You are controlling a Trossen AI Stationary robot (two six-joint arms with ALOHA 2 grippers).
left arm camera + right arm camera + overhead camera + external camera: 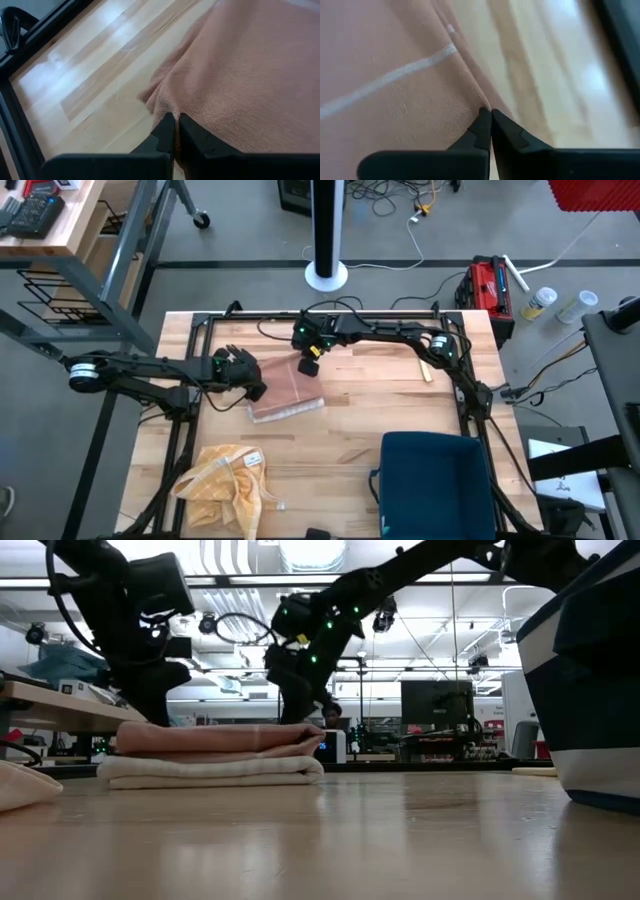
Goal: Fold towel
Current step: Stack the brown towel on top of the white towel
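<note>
seen from above, a pink towel (285, 390) lay folded on a wooden table (400, 405), a little left of the table's centre. it sat on top of a paler folded cloth (290, 412) whose edge showed along its 5 o'clock side. the towel's long axis ran from about 8 o'clock to 2 o'clock, slightly skewed to the table edges.

the left gripper (255, 385) reached in from 9 o'clock and met the towel's 9 o'clock edge. in its wrist view the two dark fingers (165, 131) were pressed together, pinching the towel's hem.

the right gripper (308, 365) came in from 2 o'clock and sat at the towel's 1 o'clock corner. its fingers (482, 125) were closed tight on a fold of the pink fabric, beside a pale stripe in the weave.

from table height, the pink towel lay flat over the pale cloth, both arms coming down behind it.

a crumpled yellow cloth (225, 480) lay near the table's 7 o'clock corner. a dark blue bin (435, 480) stood at 5 o'clock.
</note>
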